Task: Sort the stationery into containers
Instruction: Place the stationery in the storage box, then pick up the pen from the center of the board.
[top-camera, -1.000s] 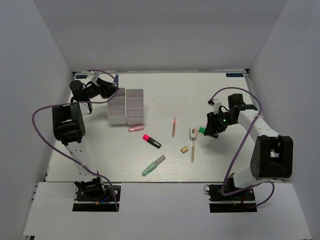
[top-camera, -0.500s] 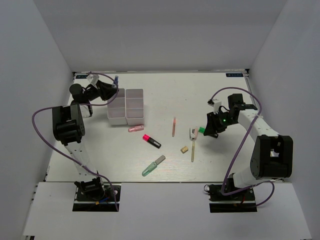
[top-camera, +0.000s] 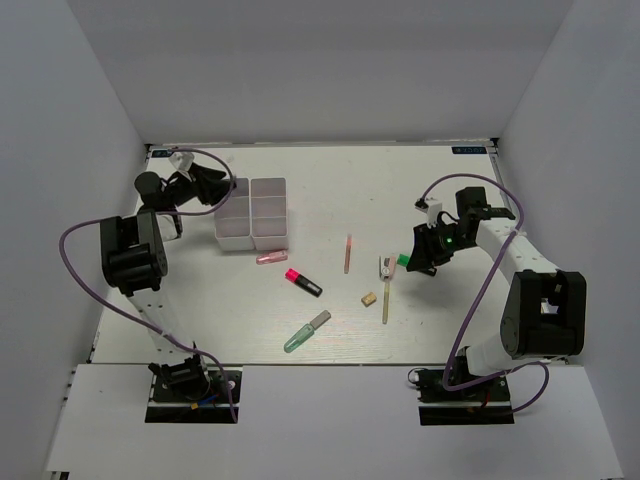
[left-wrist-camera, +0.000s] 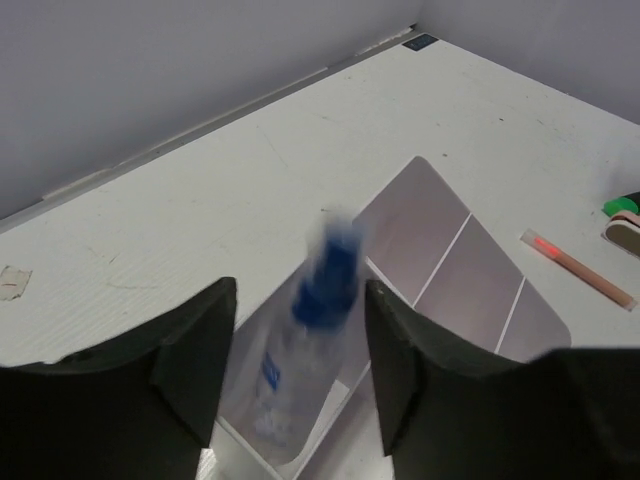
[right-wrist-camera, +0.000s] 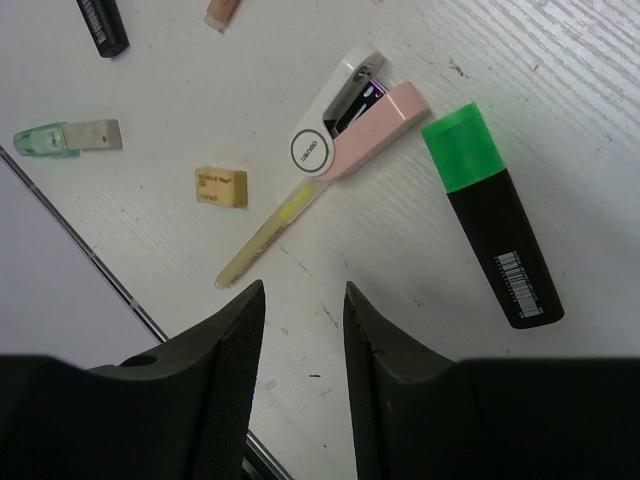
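Note:
Two white three-compartment containers (top-camera: 252, 212) stand side by side at the back left. My left gripper (top-camera: 218, 184) hovers over the far end of the left one, open. In the left wrist view a blurred blue marker (left-wrist-camera: 318, 325) hangs loose between the fingers (left-wrist-camera: 195, 355) over a tray compartment (left-wrist-camera: 415, 215), touching neither. My right gripper (top-camera: 417, 260) hovers open and empty beside the green-black marker (right-wrist-camera: 495, 215). On the table lie a pink tube (top-camera: 271, 257), a red-black marker (top-camera: 303, 282), a pale green marker (top-camera: 306, 331), an orange pencil (top-camera: 347, 253), a wooden pencil (top-camera: 385, 298) and a tan eraser (top-camera: 369, 298).
A pink-and-white stapler-like item (right-wrist-camera: 350, 120) lies against the wooden pencil's upper end, just left of the green-black marker. White walls close in the table on the left, back and right. Purple cables loop off both arms.
My left gripper has opened and swung slightly left over the tray; the blue marker has left its grip and is dropping. The right arm has not moved.

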